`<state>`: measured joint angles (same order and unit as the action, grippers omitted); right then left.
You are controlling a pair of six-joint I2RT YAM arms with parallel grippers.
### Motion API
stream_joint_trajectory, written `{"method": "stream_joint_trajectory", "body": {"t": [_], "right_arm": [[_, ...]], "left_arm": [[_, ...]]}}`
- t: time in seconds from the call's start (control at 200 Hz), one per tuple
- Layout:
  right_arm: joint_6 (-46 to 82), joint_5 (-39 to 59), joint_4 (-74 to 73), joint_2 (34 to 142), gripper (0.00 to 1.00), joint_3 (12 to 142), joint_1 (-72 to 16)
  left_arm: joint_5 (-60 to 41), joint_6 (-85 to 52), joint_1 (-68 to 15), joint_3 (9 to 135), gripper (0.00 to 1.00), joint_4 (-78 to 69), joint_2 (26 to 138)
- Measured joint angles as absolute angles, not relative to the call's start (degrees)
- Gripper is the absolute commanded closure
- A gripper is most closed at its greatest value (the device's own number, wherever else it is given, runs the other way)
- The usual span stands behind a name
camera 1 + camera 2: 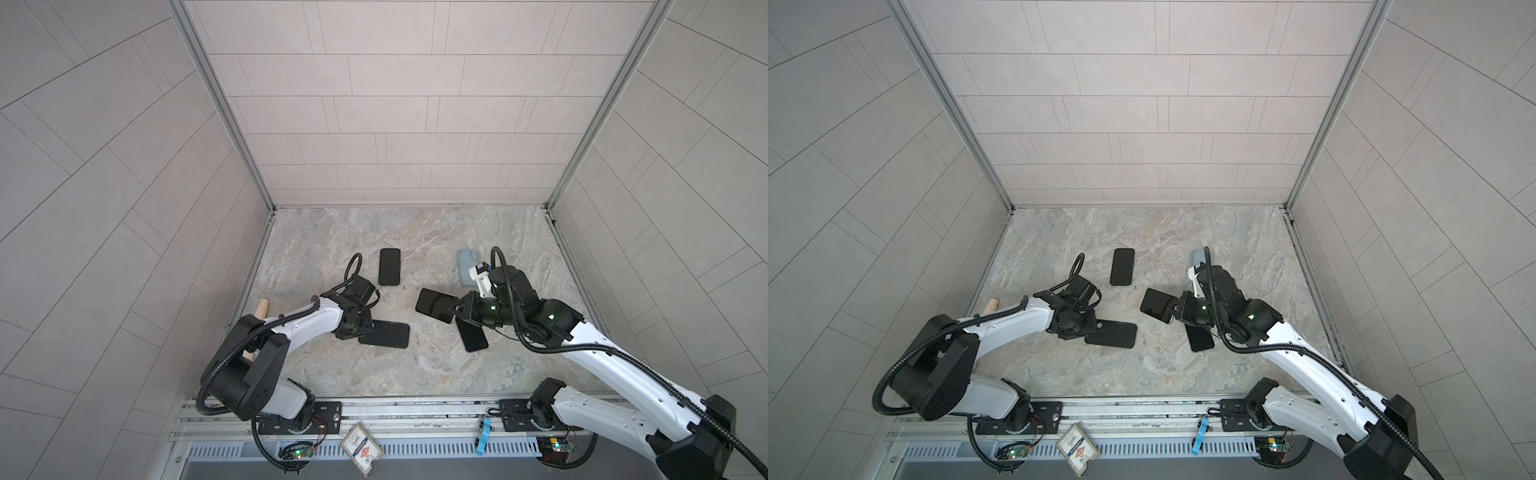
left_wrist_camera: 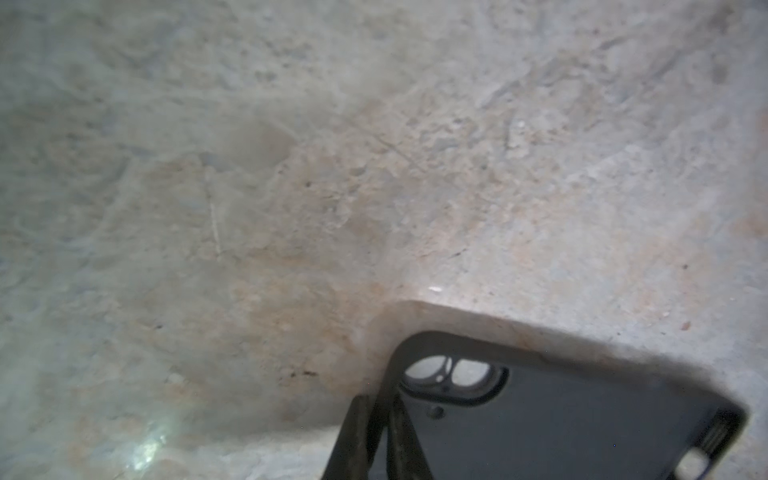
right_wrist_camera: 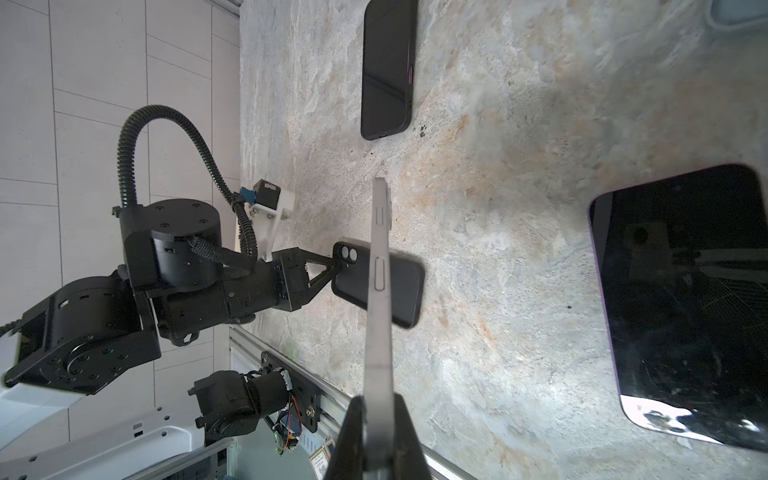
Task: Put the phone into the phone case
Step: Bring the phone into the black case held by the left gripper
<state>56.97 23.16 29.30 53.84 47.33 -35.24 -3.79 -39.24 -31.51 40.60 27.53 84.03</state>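
The marble tabletop (image 1: 415,374) carries everything. The left arm (image 1: 299,322) reaches in low at left of centre; the right arm (image 1: 602,353) comes across from the right.

The right jaws are clamped on one short end of the phone (image 1: 436,304), holding it clear of the tabletop with its screen up, right of centre.

The left jaws are pinched on the rim of the black case (image 1: 386,334) beside its camera cut-out. The case sits low at centre, apart from the phone; whether it rests flat I cannot tell.

A purple phone (image 1: 473,338) lies partly beneath the right wrist. A far phone (image 1: 389,267) and a grey case (image 1: 465,259) lie further back. A dowel (image 1: 262,309) lies by the left wall.
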Motion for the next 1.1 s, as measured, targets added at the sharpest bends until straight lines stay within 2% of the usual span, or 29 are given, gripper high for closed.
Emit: {"method": "stream_joint_trajectory", "body": {"t": [0.055, 0.5, 0.751, 0.926, 1.101], "right_arm": [[56.9, 23.4, 29.8, 52.6, 1.0, 46.8, -35.0], [55.7, 27.7, 30.5, 49.5, 1.0, 39.3, -34.7], [56.2, 31.3, 25.5, 52.3, 1.0, 33.7, -34.7], [57.0, 34.2, 20.6, 57.9, 1.0, 33.9, -34.7], [57.3, 34.7, 19.9, 58.3, 1.0, 33.9, -34.2]], "left_arm": [[-3.4, -39.8, -32.8, 41.2, 1.0, 26.8, 84.7], [-3.1, -40.8, -42.1, 50.5, 1.0, 24.4, 92.9], [-3.2, -37.5, -45.7, 54.7, 1.0, 26.3, 96.2], [-3.4, -36.4, -46.2, 55.2, 1.0, 27.1, 96.8], [-3.4, -36.0, -46.3, 55.4, 1.0, 27.7, 96.8]]}}
